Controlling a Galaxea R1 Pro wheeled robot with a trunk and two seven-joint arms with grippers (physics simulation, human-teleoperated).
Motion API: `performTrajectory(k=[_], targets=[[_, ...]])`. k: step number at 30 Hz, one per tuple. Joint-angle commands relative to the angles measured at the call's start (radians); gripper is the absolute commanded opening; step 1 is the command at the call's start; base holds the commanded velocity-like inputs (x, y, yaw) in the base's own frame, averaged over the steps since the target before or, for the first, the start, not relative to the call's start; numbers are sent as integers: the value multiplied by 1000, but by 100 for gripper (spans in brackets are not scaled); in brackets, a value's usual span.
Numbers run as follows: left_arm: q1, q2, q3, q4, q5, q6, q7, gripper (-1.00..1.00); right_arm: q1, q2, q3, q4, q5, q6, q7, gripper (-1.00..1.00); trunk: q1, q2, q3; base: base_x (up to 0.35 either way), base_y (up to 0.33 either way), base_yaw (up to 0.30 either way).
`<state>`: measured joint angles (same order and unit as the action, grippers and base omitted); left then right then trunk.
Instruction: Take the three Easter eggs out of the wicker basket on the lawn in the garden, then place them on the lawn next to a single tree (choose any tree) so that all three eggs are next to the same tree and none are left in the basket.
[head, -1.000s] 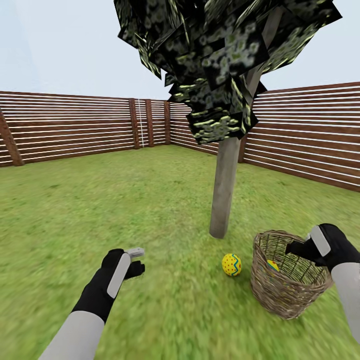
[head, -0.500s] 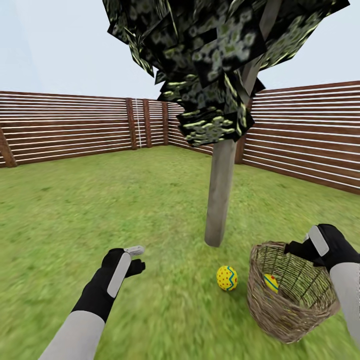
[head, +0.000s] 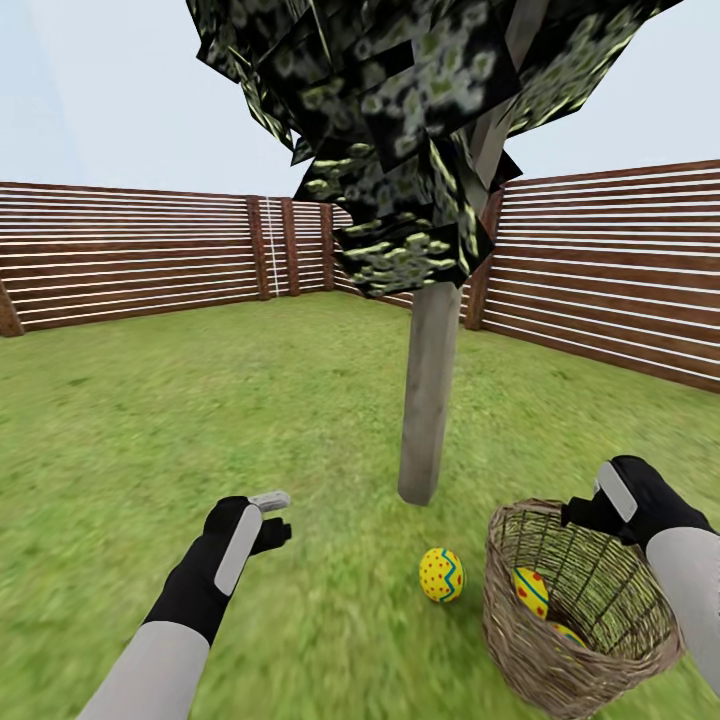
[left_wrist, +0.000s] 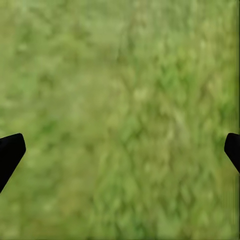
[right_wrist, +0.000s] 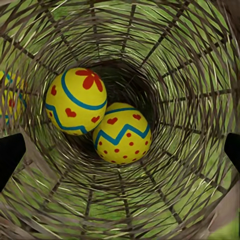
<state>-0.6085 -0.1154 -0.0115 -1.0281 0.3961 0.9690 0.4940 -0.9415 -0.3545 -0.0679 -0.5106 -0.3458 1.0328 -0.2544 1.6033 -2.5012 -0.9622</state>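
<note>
The wicker basket (head: 505, 600) stands on the lawn (head: 200, 420) at the lower right, just right of the tree (head: 428, 400) trunk. Two Easter eggs lie inside it (head: 530, 590) (head: 568, 632); in the right wrist view they rest side by side at the bottom (right_wrist: 76, 101) (right_wrist: 121, 132) of the basket (right_wrist: 190, 75). A third Easter egg (head: 441, 574) lies on the grass between the trunk and the basket. My right gripper (head: 585, 512) (right_wrist: 120, 152) hangs open above the basket's far rim. My left gripper (head: 275, 518) (left_wrist: 120, 150) is open over bare grass, holding nothing.
A brown slat fence (head: 130, 255) rings the garden behind the tree. Low dark leaf clumps (head: 410, 240) hang above the trunk. Open grass stretches to the left and ahead.
The whole view has shifted with the camera: tree, loose egg and basket now sit lower and nearer. A second egg inside the basket has come into sight. Both grippers stay open.
</note>
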Motion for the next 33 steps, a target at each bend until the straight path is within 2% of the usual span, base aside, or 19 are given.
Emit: performTrajectory(k=[1,4,12,17,23,26,29,33], targets=[[-1,0,-1,-1,11,2,9,100,0,0,0,-1,-11,3,-9,100,0,0,-1,16,-16,0],[-1,1,1,0,19,2,7,100,0,0,3,3,-11,3,-9,100,0,0,-1,9,-9,0],[-1,4,4,0,33,1,8,100,0,5,7,19,-14,0,-7,100,3,-2,-32,2,-2,0],[-1,4,4,0,35,-2,9,100,0,19,7,22,-15,-1,-3,100,6,-3,-51,0,0,0],[-1,5,3,0,35,-27,8,100,0,27,8,26,-11,-2,91,100,8,-5,-75,0,0,0],[-1,6,4,1,35,-29,10,100,0,28,12,26,-6,-2,114,100,10,-6,-86,0,0,0],[-1,6,10,1,34,-25,12,100,0,29,28,25,-4,-2,123,100,11,-6,-98,0,0,0],[-1,8,17,1,32,2,16,100,0,29,71,25,-5,-2,128,100,13,-7,-113,0,0,0]])
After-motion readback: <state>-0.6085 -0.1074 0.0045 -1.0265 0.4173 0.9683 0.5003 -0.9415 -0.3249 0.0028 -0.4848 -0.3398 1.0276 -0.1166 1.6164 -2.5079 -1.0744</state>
